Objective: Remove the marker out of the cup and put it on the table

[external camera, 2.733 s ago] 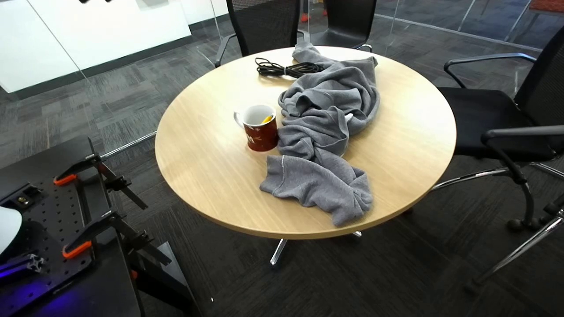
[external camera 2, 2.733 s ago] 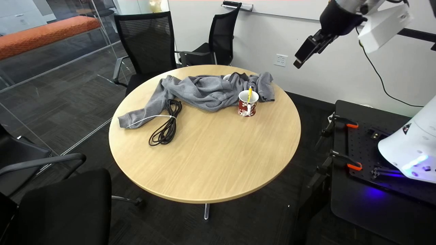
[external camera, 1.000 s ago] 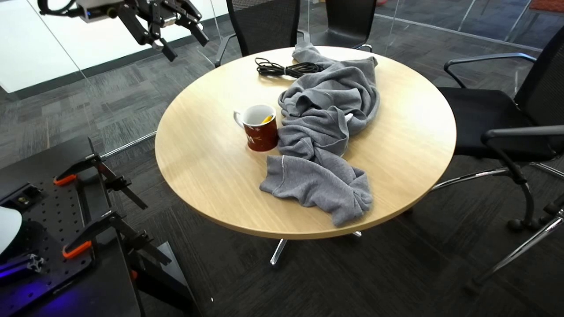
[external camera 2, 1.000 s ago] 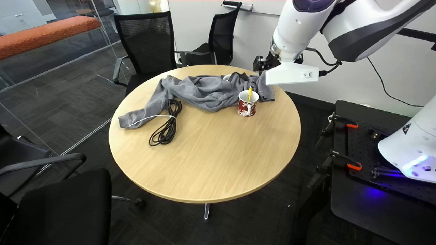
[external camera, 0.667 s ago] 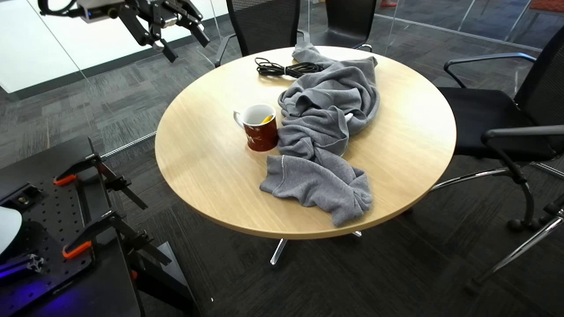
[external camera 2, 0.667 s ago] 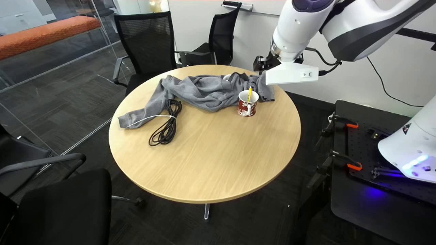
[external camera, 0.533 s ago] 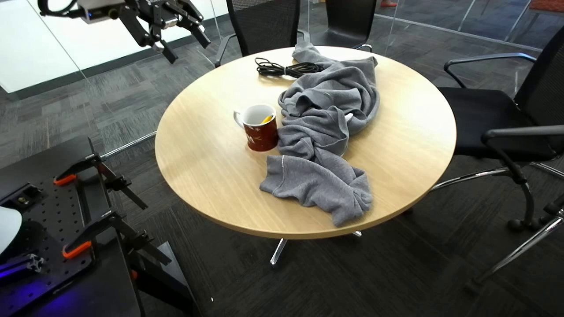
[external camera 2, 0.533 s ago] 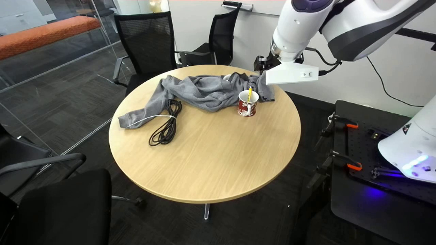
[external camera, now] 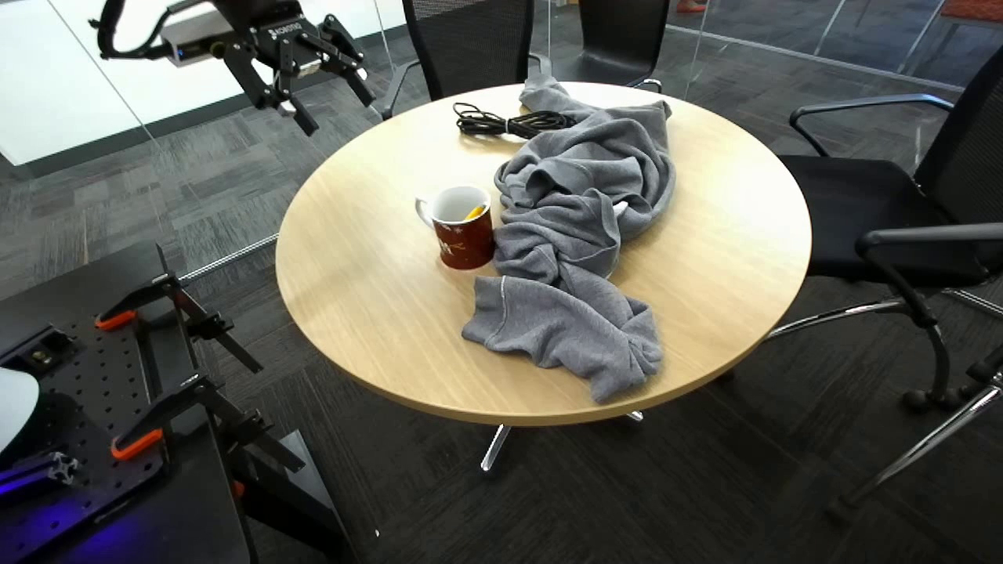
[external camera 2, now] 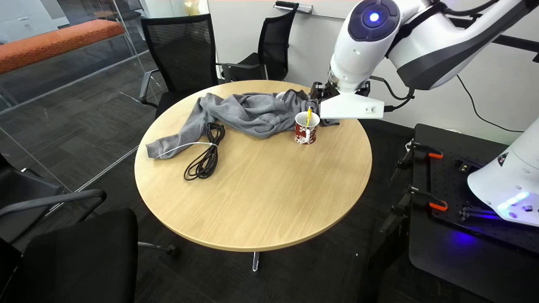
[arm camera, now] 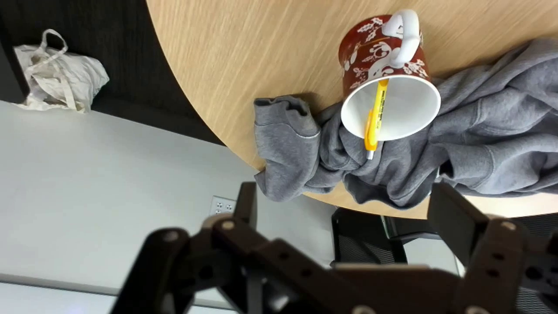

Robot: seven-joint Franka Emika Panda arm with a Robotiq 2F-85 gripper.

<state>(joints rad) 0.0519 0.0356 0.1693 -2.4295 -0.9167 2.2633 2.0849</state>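
Note:
The dark red cup (external camera: 467,247) stands upright on the round light wood table (external camera: 368,313), against a grey sweatshirt. It also shows in an exterior view (external camera 2: 304,134) and in the wrist view (arm camera: 364,52). The yellow-orange marker (arm camera: 375,114) leans inside the cup, its white-tipped end sticking out over the rim; it shows in both exterior views (external camera: 475,212) (external camera 2: 308,117). My gripper (external camera: 337,111) is open and empty, in the air above and away from the cup. In the wrist view the fingers (arm camera: 344,192) are wide apart, with the cup above them in the picture.
The grey sweatshirt (external camera: 580,196) lies across the table beside the cup, with something white partly under it. A coiled black cable (external camera: 517,123) lies at one edge. Black chairs (external camera 2: 181,54) stand around. A black robot bench with orange-tipped clamps (external camera 2: 438,206) stands beside the table.
My arm has come into view over the table's side during these seconds. In the last half second the gripper has moved lower, still open. The cup and marker have not moved.

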